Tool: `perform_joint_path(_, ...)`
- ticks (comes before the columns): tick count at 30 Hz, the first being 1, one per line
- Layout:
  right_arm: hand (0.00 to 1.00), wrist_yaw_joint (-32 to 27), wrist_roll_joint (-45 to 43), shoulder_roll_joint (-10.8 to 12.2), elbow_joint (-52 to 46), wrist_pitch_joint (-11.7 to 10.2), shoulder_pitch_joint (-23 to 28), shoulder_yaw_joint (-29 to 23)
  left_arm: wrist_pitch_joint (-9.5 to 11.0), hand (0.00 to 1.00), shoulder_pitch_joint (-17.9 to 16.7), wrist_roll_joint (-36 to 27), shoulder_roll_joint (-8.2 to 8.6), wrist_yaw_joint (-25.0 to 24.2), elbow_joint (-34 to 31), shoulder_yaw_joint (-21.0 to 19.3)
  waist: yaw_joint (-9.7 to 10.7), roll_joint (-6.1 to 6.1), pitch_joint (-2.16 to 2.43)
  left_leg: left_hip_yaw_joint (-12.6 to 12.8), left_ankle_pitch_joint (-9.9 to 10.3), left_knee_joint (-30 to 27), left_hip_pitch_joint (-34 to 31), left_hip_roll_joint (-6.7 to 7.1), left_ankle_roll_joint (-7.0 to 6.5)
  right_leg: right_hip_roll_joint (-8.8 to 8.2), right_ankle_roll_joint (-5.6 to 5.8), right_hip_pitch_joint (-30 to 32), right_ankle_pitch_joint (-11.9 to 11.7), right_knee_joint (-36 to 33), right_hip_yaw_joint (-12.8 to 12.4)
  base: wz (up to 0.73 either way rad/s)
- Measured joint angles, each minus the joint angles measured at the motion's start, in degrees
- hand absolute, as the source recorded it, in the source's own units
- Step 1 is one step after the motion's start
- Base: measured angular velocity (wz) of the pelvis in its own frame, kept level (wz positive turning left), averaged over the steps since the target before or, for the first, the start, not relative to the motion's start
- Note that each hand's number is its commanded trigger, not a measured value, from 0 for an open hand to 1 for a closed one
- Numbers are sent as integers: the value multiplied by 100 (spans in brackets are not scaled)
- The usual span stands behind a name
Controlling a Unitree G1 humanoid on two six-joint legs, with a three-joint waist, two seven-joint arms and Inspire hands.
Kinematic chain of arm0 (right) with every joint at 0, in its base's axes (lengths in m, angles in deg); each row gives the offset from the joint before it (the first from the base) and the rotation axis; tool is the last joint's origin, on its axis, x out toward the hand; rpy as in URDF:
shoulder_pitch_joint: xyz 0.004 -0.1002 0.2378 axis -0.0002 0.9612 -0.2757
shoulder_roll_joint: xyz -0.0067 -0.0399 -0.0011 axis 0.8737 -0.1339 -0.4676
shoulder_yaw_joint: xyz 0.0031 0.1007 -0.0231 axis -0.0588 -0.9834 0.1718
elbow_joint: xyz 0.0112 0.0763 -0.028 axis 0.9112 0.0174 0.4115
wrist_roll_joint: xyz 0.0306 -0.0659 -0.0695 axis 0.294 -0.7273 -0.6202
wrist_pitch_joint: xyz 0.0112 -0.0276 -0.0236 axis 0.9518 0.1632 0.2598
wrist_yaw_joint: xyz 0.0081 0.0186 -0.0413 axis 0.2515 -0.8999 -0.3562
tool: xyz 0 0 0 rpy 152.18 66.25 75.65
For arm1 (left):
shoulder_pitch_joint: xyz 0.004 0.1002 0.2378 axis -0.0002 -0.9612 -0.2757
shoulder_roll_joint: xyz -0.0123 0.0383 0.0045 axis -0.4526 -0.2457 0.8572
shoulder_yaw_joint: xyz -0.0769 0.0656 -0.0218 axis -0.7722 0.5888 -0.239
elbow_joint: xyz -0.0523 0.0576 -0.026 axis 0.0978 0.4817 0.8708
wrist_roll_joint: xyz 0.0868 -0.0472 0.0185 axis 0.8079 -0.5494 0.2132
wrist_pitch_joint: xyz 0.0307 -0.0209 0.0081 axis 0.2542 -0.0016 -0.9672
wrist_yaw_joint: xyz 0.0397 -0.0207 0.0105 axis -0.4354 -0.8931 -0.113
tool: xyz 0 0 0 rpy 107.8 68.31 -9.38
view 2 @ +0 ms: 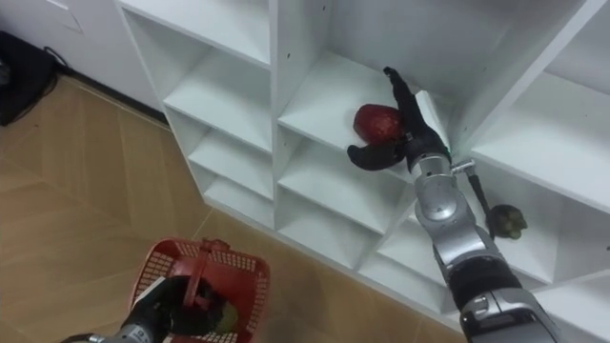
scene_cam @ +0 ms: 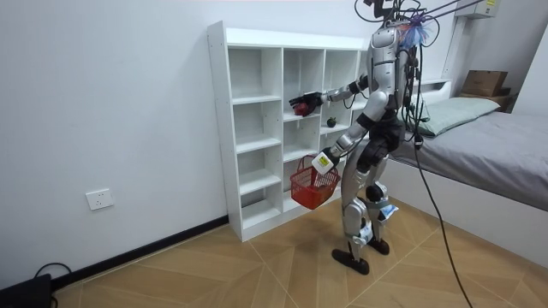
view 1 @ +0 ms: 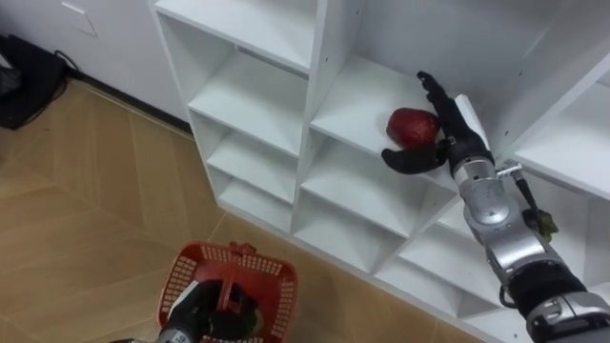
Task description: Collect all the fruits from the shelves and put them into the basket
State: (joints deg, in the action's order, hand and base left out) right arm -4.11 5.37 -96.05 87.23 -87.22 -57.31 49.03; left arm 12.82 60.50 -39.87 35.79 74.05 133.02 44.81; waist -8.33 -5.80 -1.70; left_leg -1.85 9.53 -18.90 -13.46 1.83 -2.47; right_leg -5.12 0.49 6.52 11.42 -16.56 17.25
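One red fruit (view 1: 412,127), at 2 o'clock on the closet shelf (view 1: 348,110), is beside the open right robot hand (view 1: 456,135). It is judged firm, smooth, light; its widest girth should be enclosed. The basket (view 1: 278,278), at 7 o'clock, is clenched by the left robot hand (view 1: 195,311).

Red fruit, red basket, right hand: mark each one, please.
red fruit (view 1: 410,127), left eye view, its rounded front face
red basket (view 1: 283,295), left eye view, its right wall
right hand (view 1: 456,133), left eye view, its palm

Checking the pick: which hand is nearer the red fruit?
Right. The right hand is open beside the red fruit at the shelf; the left hand, far below, holds the red basket.
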Motion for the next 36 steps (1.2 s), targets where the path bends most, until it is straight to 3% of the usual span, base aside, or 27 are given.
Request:
perform_joint_path(16, 1, 72, 0, -2, 35, 3, 0, 0, 1, 100, 65, -1, 0, 0, -1, -1, -2, -6, 1, 2, 0, -5, 1, 0, 0, 0, 1, -4, -1, 0, 0, 0)
perform_joint_path(17, 49, 72, 0, -2, 36, 3, 0, 0, 1, 100, 65, -1, 0, 0, -1, -1, -2, -6, 1, 2, 0, -5, 2, 0, 0, 0, 1, -4, -1, 0, 0, 0)
perform_joint_path(18, 68, 72, 0, -2, 37, 4, 0, 0, 1, 100, 65, -1, 0, 0, -1, -1, -2, -6, 1, 2, 0, -4, 2, -1, 0, 0, 1, -4, -1, 0, 0, 0)
perform_joint_path(19, 94, 72, 0, -2, 37, 4, 0, 0, 1, 100, 65, -1, 0, 0, 0, -1, -2, -6, 1, 2, 0, -4, 2, -1, 0, 0, 1, -4, -1, 0, 0, 0)
perform_joint_path(20, 100, 72, 0, -2, 37, 5, 0, 0, 1, 100, 65, -1, 0, 0, 0, -1, -2, -6, 1, 2, 0, -4, 2, -1, 0, 0, 1, -4, -1, 0, 0, 0)
perform_joint_path(36, 100, 1, 16, -2, 236, 1, -220, -158, 1, 100, 67, -2, -1, -1, 0, 4, -27, -5, 0, 12, 0, 34, -1, 0, 0, -5, 2, 28, -1, 0, -1, 0)
